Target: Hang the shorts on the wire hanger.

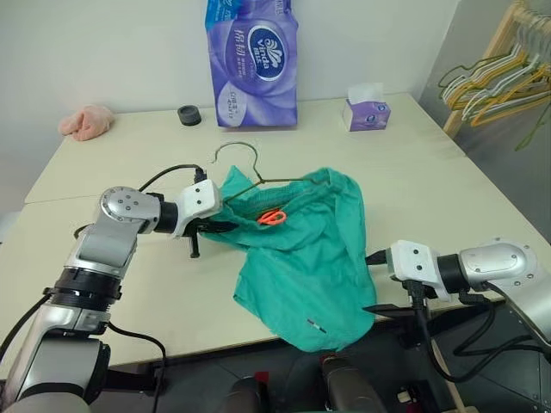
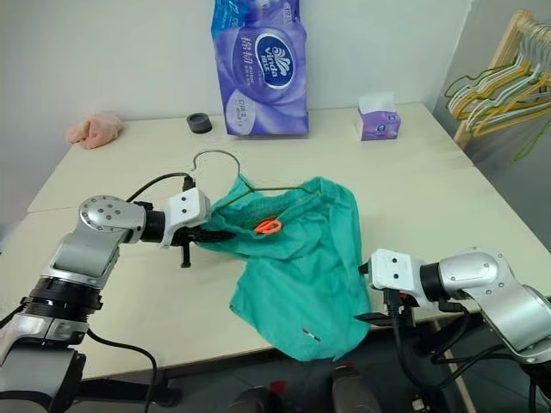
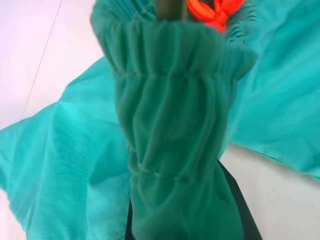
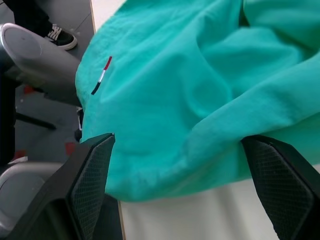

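Observation:
The teal shorts (image 1: 301,249) lie crumpled on the table, one leg drooping over the front edge. Their gathered waistband (image 3: 170,100), with an orange drawstring (image 1: 272,217), is bunched over my left gripper (image 1: 222,225), which is shut on the waistband and holds it slightly off the table. The wire hanger (image 1: 284,179) rests behind the shorts. Its hook (image 1: 234,151) points toward the back, and one arm runs into the waistband opening. My right gripper (image 4: 185,185) stands open at the shorts' right lower edge. Its fingers (image 4: 92,170) are spread wide, with the cloth just beyond them and not gripped.
A purple tissue pack (image 1: 252,60), a small tissue box (image 1: 366,112), a black round object (image 1: 188,114) and a pink fluffy cloth (image 1: 86,122) sit along the table's back. A bunch of yellow and pale-green hangers (image 1: 499,77) hangs on a rack at the right.

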Tool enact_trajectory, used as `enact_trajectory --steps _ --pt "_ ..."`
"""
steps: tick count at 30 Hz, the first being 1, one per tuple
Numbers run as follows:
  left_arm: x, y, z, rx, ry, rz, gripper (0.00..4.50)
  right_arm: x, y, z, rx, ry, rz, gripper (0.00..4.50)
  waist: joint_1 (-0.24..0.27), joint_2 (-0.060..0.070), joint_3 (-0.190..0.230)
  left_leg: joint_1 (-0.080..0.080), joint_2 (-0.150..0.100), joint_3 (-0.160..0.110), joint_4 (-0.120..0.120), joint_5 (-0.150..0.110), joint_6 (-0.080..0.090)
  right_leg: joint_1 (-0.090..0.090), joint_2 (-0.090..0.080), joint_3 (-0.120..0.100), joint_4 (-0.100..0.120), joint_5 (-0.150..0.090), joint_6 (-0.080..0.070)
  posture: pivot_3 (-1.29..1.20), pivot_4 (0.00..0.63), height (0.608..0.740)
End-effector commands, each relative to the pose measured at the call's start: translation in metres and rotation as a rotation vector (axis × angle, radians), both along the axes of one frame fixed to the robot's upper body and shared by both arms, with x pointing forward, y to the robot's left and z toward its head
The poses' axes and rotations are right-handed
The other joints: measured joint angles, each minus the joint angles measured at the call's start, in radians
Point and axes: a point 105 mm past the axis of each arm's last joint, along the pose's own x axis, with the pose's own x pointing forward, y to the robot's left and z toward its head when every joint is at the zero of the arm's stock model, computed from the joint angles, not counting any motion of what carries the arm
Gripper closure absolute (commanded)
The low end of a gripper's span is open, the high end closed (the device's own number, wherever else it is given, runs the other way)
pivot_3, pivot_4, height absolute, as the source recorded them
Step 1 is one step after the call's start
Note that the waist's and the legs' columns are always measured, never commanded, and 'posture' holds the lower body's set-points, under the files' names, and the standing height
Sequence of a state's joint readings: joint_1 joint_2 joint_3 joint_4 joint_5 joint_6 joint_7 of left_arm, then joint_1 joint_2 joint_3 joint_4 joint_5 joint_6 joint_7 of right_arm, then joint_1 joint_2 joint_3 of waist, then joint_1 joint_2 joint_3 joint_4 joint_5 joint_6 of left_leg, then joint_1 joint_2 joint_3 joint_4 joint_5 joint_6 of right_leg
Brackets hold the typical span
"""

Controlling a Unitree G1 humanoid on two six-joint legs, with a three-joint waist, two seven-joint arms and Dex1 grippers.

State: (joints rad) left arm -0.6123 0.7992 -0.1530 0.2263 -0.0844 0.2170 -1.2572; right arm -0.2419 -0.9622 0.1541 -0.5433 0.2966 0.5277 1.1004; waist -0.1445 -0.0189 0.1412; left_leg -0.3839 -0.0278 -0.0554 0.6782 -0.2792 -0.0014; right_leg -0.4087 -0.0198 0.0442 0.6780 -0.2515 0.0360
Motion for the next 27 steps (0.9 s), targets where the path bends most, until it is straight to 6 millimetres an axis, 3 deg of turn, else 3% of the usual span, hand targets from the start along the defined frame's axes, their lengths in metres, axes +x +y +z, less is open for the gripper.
enact_trajectory --steps 1,8,11,14,19,22,27 --pt "-0.005 0.003 0.013 -0.005 -0.021 -0.022 4.50 0.008 -0.007 0.010 0.013 -0.036 -0.062 0.23 0.001 0.000 0.000 0.000 0.000 0.000 0.000 0.000 0.000 0.000 0.000 0.000 0.000 0.000 0.000 -0.21 0.100 0.740" --pt "-0.026 0.011 0.001 0.051 0.099 -0.090 4.50 0.036 -0.041 0.036 0.080 -0.106 -0.239 0.23 0.003 0.000 0.000 0.000 0.000 0.001 0.000 0.000 0.000 0.000 0.000 0.000 0.000 0.000 0.000 -0.21 0.101 0.740" --pt "-0.026 0.011 0.000 0.056 0.099 -0.091 4.50 0.036 -0.029 0.044 0.182 -0.106 -0.252 0.23 0.002 0.000 0.000 0.000 0.000 0.000 0.000 0.000 0.000 0.000 0.000 0.000 0.000 0.000 0.000 -0.22 0.103 0.740" --pt "-0.025 0.009 -0.001 0.059 0.097 -0.097 4.50 0.031 -0.008 0.040 0.249 -0.085 -0.240 0.23 0.002 0.000 0.000 0.000 0.000 0.000 0.000 0.000 0.000 0.000 0.000 0.001 0.000 0.000 0.000 -0.22 0.103 0.740" --pt "-0.024 0.008 -0.003 0.085 0.088 -0.116 4.50 0.052 0.003 0.025 0.266 -0.099 -0.372 0.23 0.002 0.000 0.000 0.000 0.000 0.000 0.000 0.000 0.000 0.000 0.000 0.001 0.000 0.000 0.000 -0.22 0.102 0.740" --pt "-0.023 0.009 -0.004 0.106 0.077 -0.119 4.50 0.053 0.006 0.029 0.313 -0.069 -0.389 0.82 0.002 0.000 0.000 0.000 0.000 0.000 0.000 0.000 0.000 0.000 0.000 0.001 0.000 0.000 0.000 -0.21 0.102 0.740" --pt "-0.023 0.016 -0.006 0.150 0.061 -0.116 4.50 0.054 0.003 0.035 0.345 -0.035 -0.408 2.53 0.002 0.000 0.000 0.000 0.000 0.000 0.000 0.000 0.000 0.000 0.000 0.000 0.000 0.000 0.000 -0.21 0.101 0.740"
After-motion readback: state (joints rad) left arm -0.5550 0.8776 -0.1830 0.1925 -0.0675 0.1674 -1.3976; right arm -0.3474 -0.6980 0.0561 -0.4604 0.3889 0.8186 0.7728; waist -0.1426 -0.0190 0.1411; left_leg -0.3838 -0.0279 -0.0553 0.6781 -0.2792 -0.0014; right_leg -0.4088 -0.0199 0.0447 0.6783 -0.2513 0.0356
